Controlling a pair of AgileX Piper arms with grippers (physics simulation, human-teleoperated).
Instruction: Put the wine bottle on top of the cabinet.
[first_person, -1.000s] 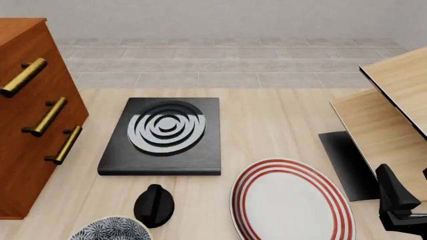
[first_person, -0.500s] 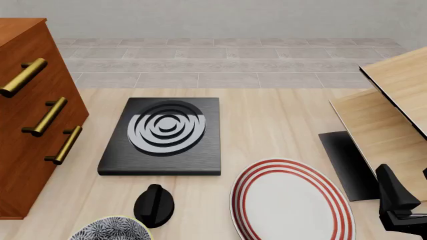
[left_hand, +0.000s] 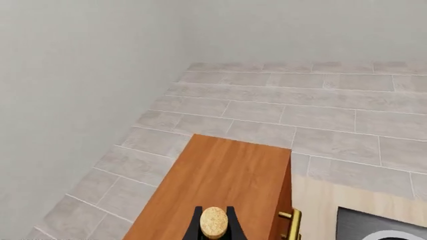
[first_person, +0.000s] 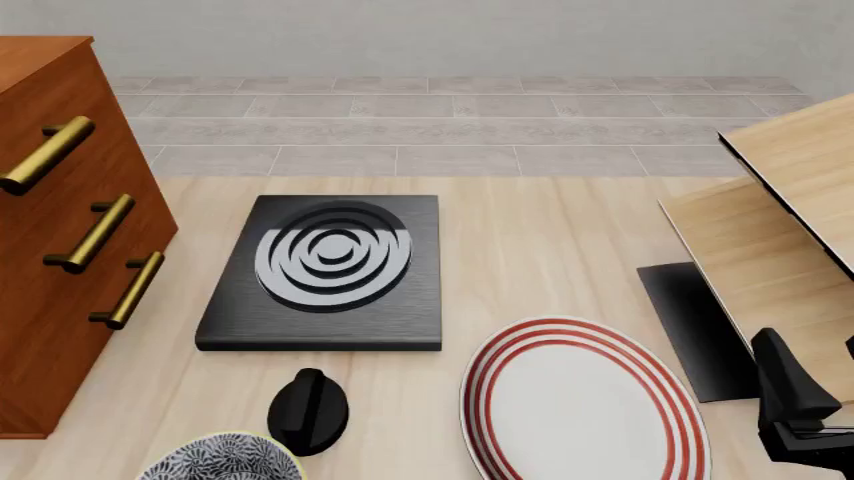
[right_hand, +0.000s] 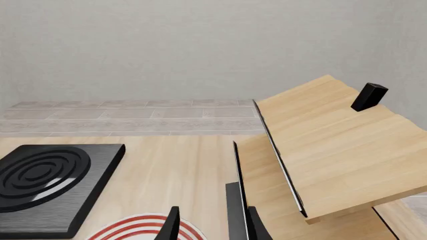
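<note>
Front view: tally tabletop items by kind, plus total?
Cabinet: 1
Brass bar handles: 3
Black burner plate: 1
Red-striped plate: 1
Patterned bowl: 1
Black knob: 1
Light-wood panelled structure: 1
Total: 9

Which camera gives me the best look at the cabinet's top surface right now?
The left wrist view: it looks down on the cabinet top, with the wine bottle cap between the left gripper fingers at the frame edge. The front view shows only the cabinet's handled front and a corner of its top. The right wrist view misses it entirely.
</note>
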